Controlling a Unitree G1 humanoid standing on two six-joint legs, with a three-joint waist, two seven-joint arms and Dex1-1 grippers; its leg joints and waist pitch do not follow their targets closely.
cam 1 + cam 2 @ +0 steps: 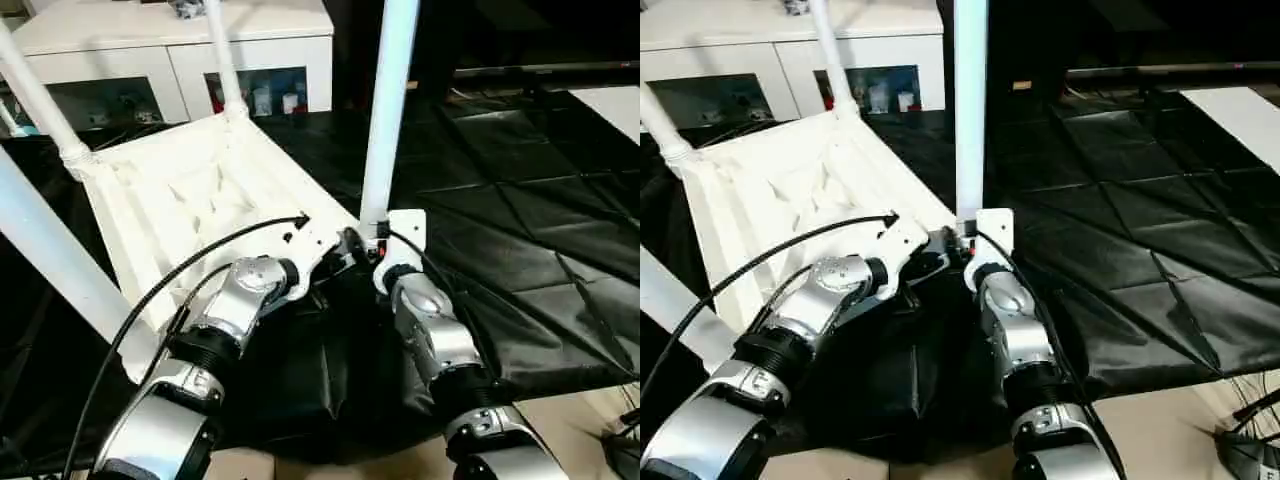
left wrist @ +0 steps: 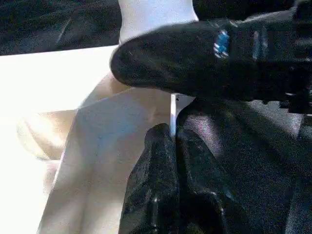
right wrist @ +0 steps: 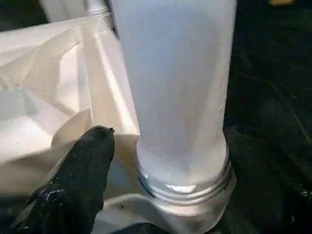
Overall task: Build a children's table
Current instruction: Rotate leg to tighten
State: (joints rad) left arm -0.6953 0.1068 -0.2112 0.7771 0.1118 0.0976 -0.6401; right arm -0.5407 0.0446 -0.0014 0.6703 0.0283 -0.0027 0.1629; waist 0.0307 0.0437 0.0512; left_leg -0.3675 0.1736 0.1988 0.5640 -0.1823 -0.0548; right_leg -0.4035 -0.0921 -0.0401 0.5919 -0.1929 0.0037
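Observation:
The children's table [image 1: 180,200] lies upside down on the black cloth, its ribbed underside up and its white legs standing in the corner sockets. Both grippers meet at the near right corner. My right gripper [image 1: 373,238] is open around the base of that corner's leg [image 1: 390,100]. In the right wrist view its finger [image 3: 83,180] stands a little apart from the leg [image 3: 175,87], just above the socket's threaded collar [image 3: 185,195]. My left gripper [image 2: 171,141] is shut, its two fingers pinching a thin white edge of the table top [image 2: 172,112] beside that corner. The right gripper's finger [image 2: 195,58] crosses just beyond it.
A white cabinet [image 1: 170,50] with glass doors stands behind the table. Black cloth [image 1: 520,200] stretches wide to the right, and its front edge drops to a pale floor [image 1: 570,410]. A black cable [image 1: 150,290] arcs over my left forearm.

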